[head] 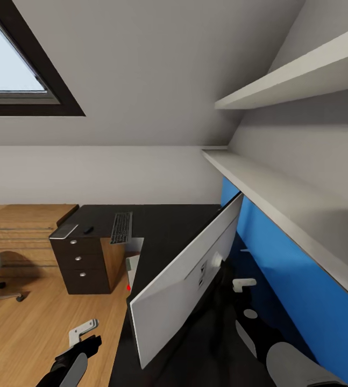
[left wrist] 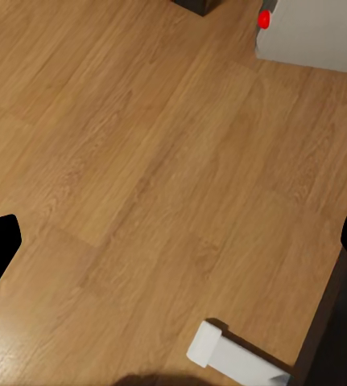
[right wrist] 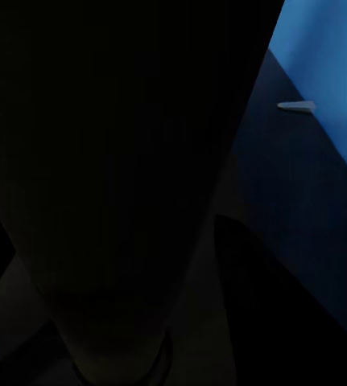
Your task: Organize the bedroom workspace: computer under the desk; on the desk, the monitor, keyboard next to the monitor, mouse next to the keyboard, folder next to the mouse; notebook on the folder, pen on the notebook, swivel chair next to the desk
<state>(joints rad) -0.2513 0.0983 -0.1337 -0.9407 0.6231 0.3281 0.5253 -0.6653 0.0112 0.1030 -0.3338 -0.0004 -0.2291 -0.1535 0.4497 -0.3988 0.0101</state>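
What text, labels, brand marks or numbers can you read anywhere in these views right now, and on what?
None can be read.
The monitor shows its plain white back: no brand mark visible.
The keyboard keys are too small for legends to be made out.
The computer carries just a red dot, no lettering.
The drawer unit has round knobs, no labels.

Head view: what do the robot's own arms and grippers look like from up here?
The left arm is black with a light-grey oval panel, ending in a black wrist and a left gripper with pale grey-white angular fingers. The right arm has the same black casing with rounded grey panels; its right gripper has a whitish finger. No cables or markings are discernible.
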